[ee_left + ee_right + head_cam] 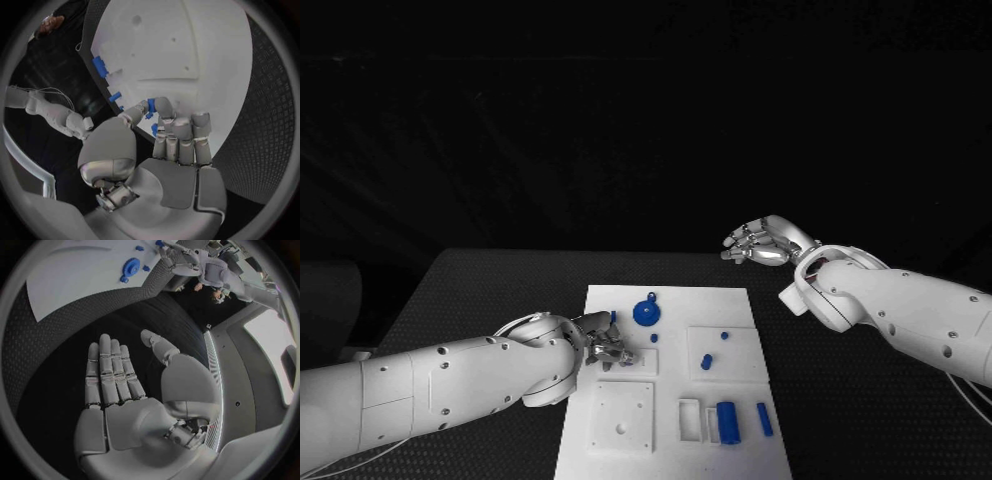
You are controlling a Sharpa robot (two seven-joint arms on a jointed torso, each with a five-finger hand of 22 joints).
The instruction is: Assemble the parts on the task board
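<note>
The white task board (672, 300) lies in the middle of the black table. A round blue part (646, 313) stands near its far end, and small blue pieces (707, 361) dot its middle. A blue cylinder (727, 422) and a blue bar (764, 418) lie near its front right. My left hand (603, 346) is over the board's left edge. In the left wrist view its thumb and fingers (165, 107) pinch a small blue part (150, 106). My right hand (762, 243) hovers beyond the board's far right corner, fingers (112, 370) stretched out and holding nothing.
A square white plate (625, 415) and a narrow slot (689, 420) take up the board's near end. Bare black table (488, 290) lies to the left and right of the board. The right wrist view shows the board (75, 275) and the round blue part (131, 265) far off.
</note>
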